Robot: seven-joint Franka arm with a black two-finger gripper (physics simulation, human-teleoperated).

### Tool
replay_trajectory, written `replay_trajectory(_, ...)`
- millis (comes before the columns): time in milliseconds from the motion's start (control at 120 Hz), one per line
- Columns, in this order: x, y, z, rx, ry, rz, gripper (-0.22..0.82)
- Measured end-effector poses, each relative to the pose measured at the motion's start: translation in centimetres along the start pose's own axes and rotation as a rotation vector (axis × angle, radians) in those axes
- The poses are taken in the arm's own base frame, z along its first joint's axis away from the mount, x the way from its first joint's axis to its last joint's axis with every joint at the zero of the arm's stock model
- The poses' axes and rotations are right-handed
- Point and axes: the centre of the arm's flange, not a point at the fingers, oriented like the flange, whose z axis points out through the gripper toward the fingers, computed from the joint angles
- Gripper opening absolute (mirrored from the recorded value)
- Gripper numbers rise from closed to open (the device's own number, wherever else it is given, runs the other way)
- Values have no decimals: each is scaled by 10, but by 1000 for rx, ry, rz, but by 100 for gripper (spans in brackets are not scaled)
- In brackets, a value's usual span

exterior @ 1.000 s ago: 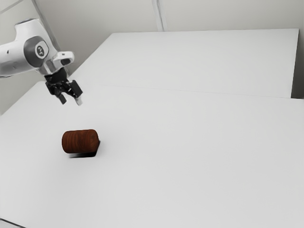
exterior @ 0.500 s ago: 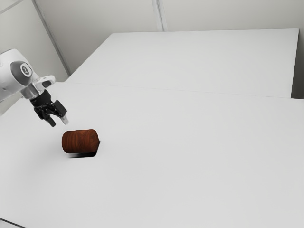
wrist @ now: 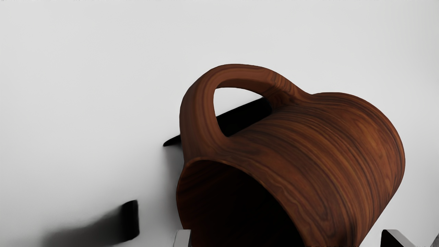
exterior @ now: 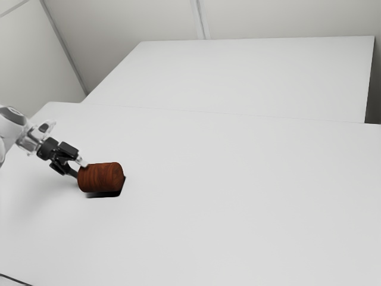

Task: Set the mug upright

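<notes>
Table: a wide, pale, smooth top (exterior: 238, 202).
Arm: white (exterior: 11, 128), coming in from the exterior view's left and slanting down toward the mug.
Mug: dark reddish-brown wood grain (exterior: 101, 177), lying on its side on the table, not upright. Being round, it could roll or swivel if one finger pushes it before the other meets it. If gripped loosely, it could slip and drop back while being tipped up.
Gripper: black (wrist: 288, 238), low at the mug's open end, its two fingers spread wide with part of the mug between them. It is not pinching anything. Closing off-centre could shove the mug aside; going too low could press a fingertip into the table.
Mouth: the wrist view looks into the dark opening (wrist: 236, 209), which faces the gripper. The exterior view instead gives the mug's length from the side, with the far end toward that view's right.
Handle: a thick loop (wrist: 197, 113), seen in the wrist view standing out from the mug's side, with black shadow behind its gap. It could snag or prop the mug askew as it turns.
Fingertips: the wrist view sets one beside the rim and one past the opposite wall; whether either touches, I cannot tell.
</notes>
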Motion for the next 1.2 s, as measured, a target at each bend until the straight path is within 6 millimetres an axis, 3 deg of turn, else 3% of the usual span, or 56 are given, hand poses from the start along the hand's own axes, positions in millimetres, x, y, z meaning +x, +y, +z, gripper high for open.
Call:
replay_trajectory(142,-6,-3,-7,-98,73,25,60)
replay_trajectory(542,-12,-15,23,-266,139,56,60)
replay_trajectory(917,-6,5,24,-312,170,124,55)
replay_trajectory(975,-4,9,24,-315,171,135,50)
replay_trajectory(1108,-2,13,25,-323,176,149,18)
replay_trajectory(1200,0,15,26,-327,178,157,3)
